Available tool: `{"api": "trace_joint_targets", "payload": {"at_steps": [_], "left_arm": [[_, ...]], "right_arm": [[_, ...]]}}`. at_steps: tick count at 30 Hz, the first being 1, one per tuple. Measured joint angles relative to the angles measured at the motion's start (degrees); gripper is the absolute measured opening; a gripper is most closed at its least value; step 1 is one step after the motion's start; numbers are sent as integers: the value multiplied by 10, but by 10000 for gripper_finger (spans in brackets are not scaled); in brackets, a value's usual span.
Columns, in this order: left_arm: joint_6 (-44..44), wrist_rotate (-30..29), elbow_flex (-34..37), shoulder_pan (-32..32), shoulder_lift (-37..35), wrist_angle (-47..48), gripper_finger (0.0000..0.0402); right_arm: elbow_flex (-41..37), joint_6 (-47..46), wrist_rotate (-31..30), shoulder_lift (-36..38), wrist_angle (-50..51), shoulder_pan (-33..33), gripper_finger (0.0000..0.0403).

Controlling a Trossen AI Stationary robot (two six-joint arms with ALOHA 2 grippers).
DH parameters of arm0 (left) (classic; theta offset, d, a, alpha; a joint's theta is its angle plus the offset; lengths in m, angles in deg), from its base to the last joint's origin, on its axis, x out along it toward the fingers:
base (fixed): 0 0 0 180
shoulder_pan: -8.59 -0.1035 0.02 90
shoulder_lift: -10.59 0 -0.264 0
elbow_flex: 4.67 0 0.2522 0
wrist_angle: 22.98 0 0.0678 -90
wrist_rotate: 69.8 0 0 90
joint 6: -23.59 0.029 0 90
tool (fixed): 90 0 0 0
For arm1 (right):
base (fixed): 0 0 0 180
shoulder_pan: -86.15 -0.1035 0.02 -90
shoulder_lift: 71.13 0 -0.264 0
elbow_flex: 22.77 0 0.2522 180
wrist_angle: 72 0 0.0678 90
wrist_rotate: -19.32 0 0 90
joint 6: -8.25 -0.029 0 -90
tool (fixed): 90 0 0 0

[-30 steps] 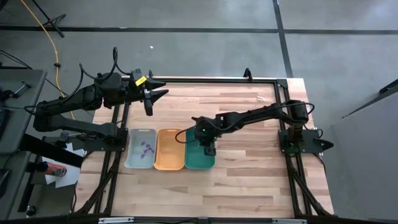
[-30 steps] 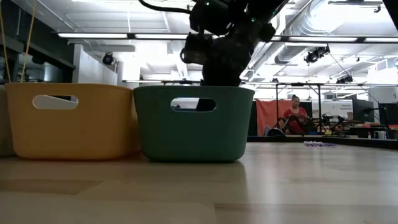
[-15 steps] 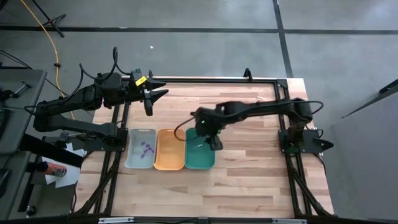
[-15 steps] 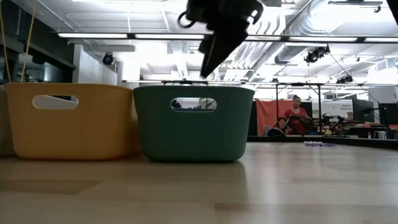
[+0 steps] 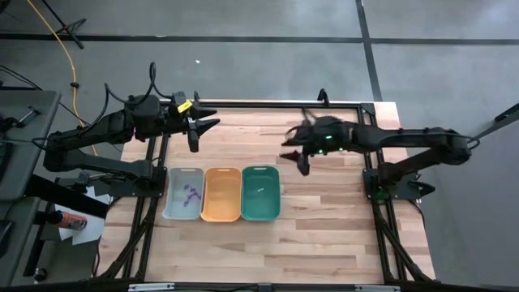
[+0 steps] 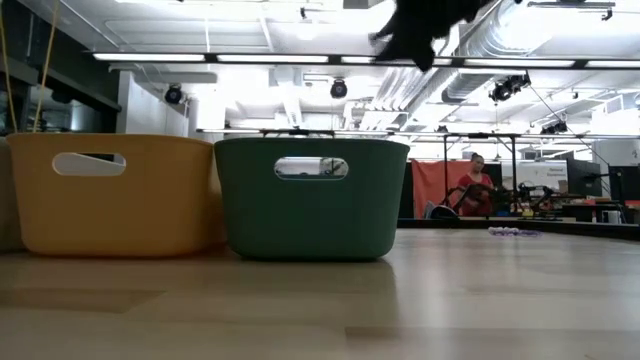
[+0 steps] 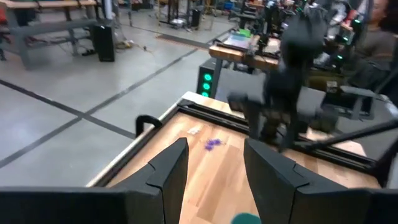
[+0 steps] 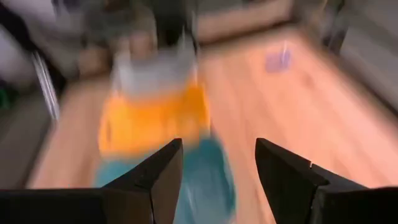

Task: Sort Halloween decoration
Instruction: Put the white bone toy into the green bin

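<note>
Jaws spread and empty, the right gripper (image 5: 298, 156) hangs beyond the teal tray (image 5: 260, 194), which holds one white piece (image 5: 261, 190), purple pieces (image 5: 191, 195) lie in the grey tray (image 5: 183, 194), and a few pieces (image 7: 213, 143) wait on the table (image 5: 324, 219).

Even, bright overhead light falls on the bench (image 5: 324, 219), with only soft shadows. In the low view, ceiling strip lights (image 6: 200, 57) glare white. The right wrist view is heavily motion-blurred, smearing the trays (image 8: 155, 118); the left wrist view blurs slightly.
</note>
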Motion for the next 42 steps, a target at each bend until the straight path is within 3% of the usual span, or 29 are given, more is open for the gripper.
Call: {"api": "trace_joint_targets", "payload": {"at_steps": [5, 9, 11, 16, 25, 29, 32, 35, 39, 42], "left_arm": [[-18, 69, 1, 0, 16, -13, 147], [-8, 162, 50, 1, 35, -151, 147], [-17, 181, 87, 1, 48, -219, 147], [-59, 181, 130, 0, 73, -304, 147], [-68, 179, 130, 0, 72, -307, 147], [-104, 142, 127, 0, 73, -299, 147], [-138, 99, 82, -19, 82, -206, 147], [-133, 55, 8, -74, 105, -26, 147], [-98, -21, -62, -194, 155, 200, 147], [-122, -41, -57, -300, 196, 305, 147]], "right_arm": [[-29, -21, -2, 34, -198, 0, 197], [-5, -9, 16, 29, -228, 0, 197], [5, 1, 26, 28, -226, 0, 197], [13, 4, 30, 28, -225, 0, 197], [13, 4, 31, 28, -211, 0, 197], [13, 4, 31, 28, -210, 0, 197], [13, 4, 27, 28, -205, 0, 197], [13, 4, 10, 28, -190, 0, 197], [13, 4, -2, 28, -177, 0, 197], [13, 4, -3, 28, -168, 0, 197]]}}
